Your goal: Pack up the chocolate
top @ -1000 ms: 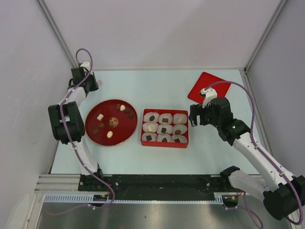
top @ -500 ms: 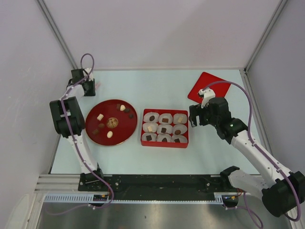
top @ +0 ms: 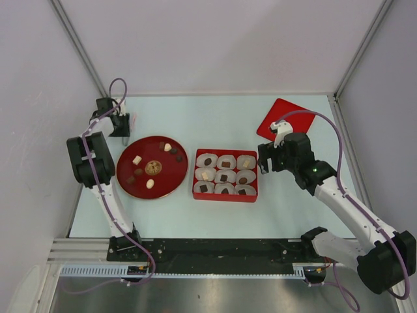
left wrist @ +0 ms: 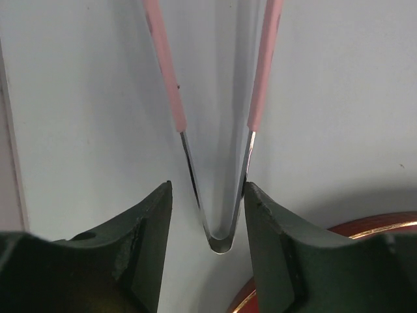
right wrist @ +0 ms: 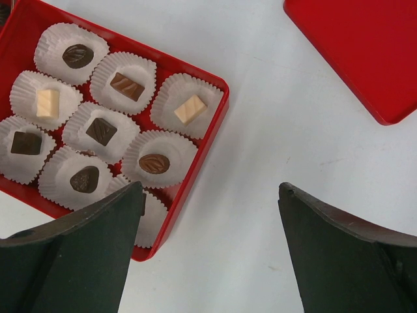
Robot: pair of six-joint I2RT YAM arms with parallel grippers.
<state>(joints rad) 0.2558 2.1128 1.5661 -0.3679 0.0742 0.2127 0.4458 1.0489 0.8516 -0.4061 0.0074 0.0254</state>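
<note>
While nine pieces of the chocolate [top: 223, 177] are set in a red box [top: 225, 198] at mid-table in the overhead view, several more, dark brown and cream, are scattered on a glossy round red plate [top: 169, 177] to its left. A flat red lid [top: 288, 109] is laid at the far right of the pale table [top: 215, 120]. The left gripper [top: 122, 126] is held just beyond the plate, the right gripper [top: 264, 162] just right of the box.

From the left wrist, thin metal tongs [left wrist: 218, 241] with pink handles are shown with arms spread; their tips are cut off by the frame. Their bend is flanked by the parted fingers: one is touched by the metal, the other is kept clear.

From the right wrist, cubes, ovals and ridged pieces are seen, each seated in a white crinkled paper cup [right wrist: 146, 72]. Wide-spread jaws are held over table beside the box, with nothing between them.
</note>
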